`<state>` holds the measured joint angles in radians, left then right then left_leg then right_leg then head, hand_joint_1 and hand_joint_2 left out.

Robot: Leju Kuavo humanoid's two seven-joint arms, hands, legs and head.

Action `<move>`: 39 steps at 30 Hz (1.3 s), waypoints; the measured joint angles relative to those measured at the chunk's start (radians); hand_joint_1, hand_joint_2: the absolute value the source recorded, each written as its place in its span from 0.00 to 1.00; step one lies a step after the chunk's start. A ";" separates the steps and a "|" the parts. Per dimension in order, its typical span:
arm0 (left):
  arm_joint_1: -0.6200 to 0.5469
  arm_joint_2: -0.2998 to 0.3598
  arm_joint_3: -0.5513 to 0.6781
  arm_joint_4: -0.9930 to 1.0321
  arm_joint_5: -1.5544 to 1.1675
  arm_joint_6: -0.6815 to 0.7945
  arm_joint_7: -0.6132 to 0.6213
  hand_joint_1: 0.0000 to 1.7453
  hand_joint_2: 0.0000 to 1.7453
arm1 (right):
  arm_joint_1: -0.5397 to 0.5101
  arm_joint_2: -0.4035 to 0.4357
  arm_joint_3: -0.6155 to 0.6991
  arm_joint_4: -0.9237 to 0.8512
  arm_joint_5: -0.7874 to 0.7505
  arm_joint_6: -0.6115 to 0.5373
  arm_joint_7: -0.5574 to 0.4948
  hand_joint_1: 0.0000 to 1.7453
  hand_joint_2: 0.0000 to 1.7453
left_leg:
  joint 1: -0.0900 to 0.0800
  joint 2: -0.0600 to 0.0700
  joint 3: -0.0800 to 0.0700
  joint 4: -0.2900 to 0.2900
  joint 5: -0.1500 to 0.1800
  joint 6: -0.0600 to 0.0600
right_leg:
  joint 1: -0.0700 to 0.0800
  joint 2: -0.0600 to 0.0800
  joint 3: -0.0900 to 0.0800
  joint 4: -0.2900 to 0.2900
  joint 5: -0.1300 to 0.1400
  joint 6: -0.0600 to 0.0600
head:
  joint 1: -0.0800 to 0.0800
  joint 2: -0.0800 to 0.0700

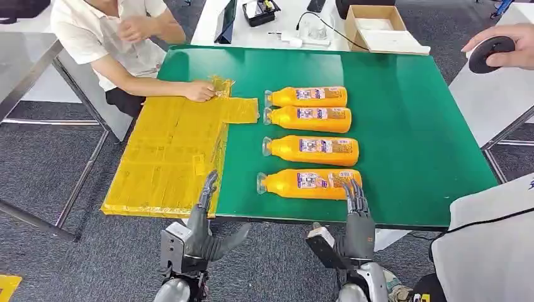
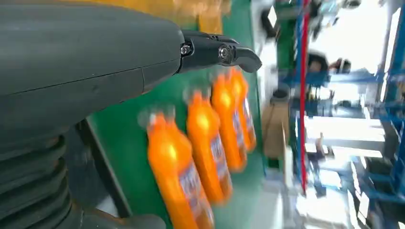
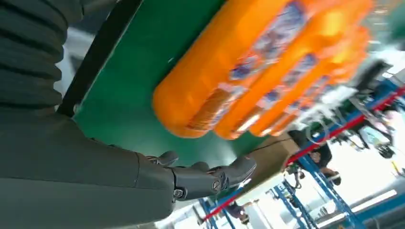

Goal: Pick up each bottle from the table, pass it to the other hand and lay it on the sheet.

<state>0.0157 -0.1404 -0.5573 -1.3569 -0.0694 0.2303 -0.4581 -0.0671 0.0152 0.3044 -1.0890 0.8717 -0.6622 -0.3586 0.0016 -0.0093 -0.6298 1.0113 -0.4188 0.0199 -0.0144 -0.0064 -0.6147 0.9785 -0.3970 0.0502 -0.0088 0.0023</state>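
Right hand (image 1: 357,220) fingers (image 1: 354,194) seemingly just touch nearest bottle (image 1: 308,183).

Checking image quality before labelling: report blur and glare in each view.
Head view: sharp and evenly lit, bottles and yellow sheet crisp. Left wrist view: bottles smeared by motion blur, window background blown out. Right wrist view: nearest bottle soft, its label unreadable, far background overexposed.

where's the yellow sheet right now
In the head view, the yellow sheet lies at the left edge of the green table, overhanging it, left of the four orange bottles; a person's hand rests on its far end.
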 measured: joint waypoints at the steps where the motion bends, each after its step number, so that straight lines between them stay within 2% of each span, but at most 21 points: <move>1: -0.002 -0.002 0.000 0.000 -0.001 -0.011 0.000 0.00 1.00 | -0.017 -0.006 -0.009 0.024 0.001 0.002 0.002 0.00 1.00 | 0.000 0.000 0.000 0.000 0.000 0.000 | 0.000 0.000 0.000 0.000 0.000 0.000 | 0.000 0.000; 10: -0.048 -0.019 -0.032 0.017 -0.023 -0.018 0.000 0.00 1.00 | -0.204 -0.012 -0.024 0.242 0.069 0.039 0.027 0.00 1.00 | 0.000 0.001 0.000 0.000 0.000 0.000 | 0.000 0.001 0.000 0.000 0.000 0.000 | 0.000 0.000; 23: -0.072 -0.031 -0.058 0.045 -0.012 -0.028 0.002 0.00 1.00 | -0.313 0.026 0.031 0.365 0.109 0.119 0.069 0.00 1.00 | 0.000 0.001 0.000 0.000 0.000 0.000 | 0.000 0.001 0.000 0.000 0.000 0.000 | 0.000 0.000; 39: -0.060 -0.035 -0.055 0.046 -0.005 -0.041 0.035 0.00 1.00 | -0.393 0.027 0.154 0.442 0.318 0.244 0.358 0.00 1.00 | 0.000 0.001 0.000 0.000 0.000 0.000 | 0.000 0.001 0.000 0.000 0.000 0.000 | 0.000 0.000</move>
<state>-0.0440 -0.1751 -0.6119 -1.3107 -0.0744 0.1892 -0.4227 -0.4604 0.0420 0.4582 -0.6466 1.1895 -0.4181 -0.0011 0.0017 -0.0086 -0.6294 1.0113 -0.4189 0.0200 -0.0143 -0.0058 -0.6145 0.9788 -0.3970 0.0503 -0.0092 0.0023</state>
